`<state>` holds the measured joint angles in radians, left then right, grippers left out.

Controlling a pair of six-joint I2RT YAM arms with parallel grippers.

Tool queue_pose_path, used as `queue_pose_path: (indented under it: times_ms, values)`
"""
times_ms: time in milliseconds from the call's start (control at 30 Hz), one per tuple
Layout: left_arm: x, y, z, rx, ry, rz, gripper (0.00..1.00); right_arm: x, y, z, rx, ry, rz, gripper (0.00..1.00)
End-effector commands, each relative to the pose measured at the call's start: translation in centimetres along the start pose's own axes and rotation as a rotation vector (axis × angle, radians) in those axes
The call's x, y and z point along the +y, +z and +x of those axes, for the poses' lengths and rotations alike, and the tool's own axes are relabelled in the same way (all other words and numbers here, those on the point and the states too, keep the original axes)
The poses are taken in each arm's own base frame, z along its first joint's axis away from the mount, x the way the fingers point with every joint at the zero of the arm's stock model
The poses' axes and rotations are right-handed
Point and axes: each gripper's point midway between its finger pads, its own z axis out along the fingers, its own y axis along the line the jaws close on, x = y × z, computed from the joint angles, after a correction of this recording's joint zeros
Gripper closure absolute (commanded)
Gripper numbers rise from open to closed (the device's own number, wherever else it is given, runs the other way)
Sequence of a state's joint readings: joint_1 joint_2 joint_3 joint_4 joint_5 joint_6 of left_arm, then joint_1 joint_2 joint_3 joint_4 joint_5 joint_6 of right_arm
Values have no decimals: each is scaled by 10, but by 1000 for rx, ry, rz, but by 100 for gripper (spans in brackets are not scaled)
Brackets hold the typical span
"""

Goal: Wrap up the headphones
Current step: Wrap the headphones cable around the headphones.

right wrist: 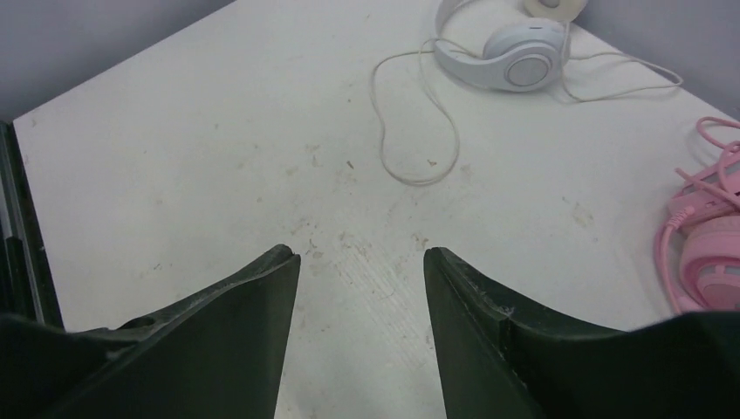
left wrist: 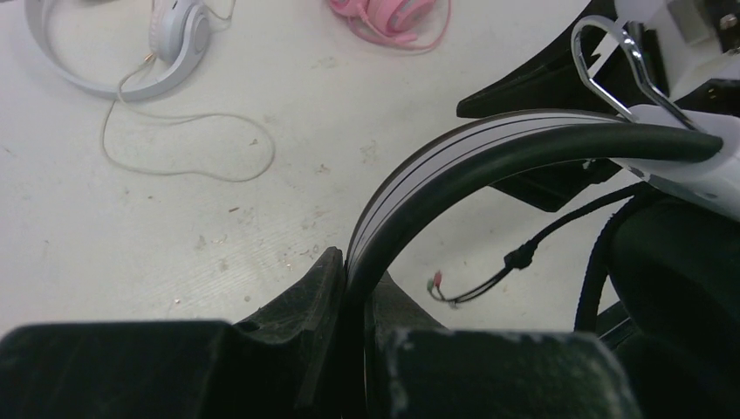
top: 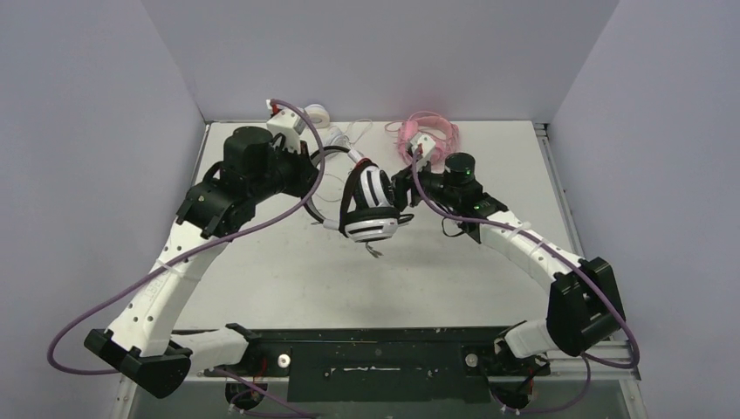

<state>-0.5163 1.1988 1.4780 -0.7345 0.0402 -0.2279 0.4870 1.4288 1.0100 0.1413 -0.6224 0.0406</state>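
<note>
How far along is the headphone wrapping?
Nothing looks finished. In hand: the left gripper clamps the band of the black-and-white headset, cable seemingly wound round it, plug end dangling; the right gripper is open, empty. To do: the white headset, cable sprawled loose, and the pink headset, cable looped loosely.

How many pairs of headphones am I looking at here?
3. The black-and-white pair is mid-table, its band pinched in the left arm's fingers; the white pair lies at the back, toward the left; the pink pair at the back, toward the right. None seems hidden.
</note>
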Motion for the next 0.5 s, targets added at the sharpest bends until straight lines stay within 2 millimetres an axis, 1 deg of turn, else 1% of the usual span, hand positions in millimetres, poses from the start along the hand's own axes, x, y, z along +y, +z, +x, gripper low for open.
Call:
queue_pose_path:
  times_ms: [0,100,167,200,333,367,400,467]
  values:
    - [-30,-43,-58,-175,-101,112,100,-13,-21,-52,-231,-35,61,44]
    - [-33,-47,-66,-191,-116,116,100,-19,-30,-45,-236,-24,115,39]
    - [-33,-48,-71,-201,-125,112,100,-17,-37,-40,-233,-27,128,33]
    - [-33,-49,-73,-205,-127,111,100,-15,-40,-37,-231,-29,128,29]
    - [-34,-53,-84,-230,-136,111,100,-2,-52,-21,-215,-66,102,7]
    - [-35,-54,-86,-235,-138,113,100,0,-55,-21,-218,-66,101,2]
    - [-36,-55,-88,-240,-139,115,100,4,-56,-20,-224,-67,93,0]
    - [-37,-56,-93,-250,-140,118,100,9,-58,-18,-231,-70,77,0]
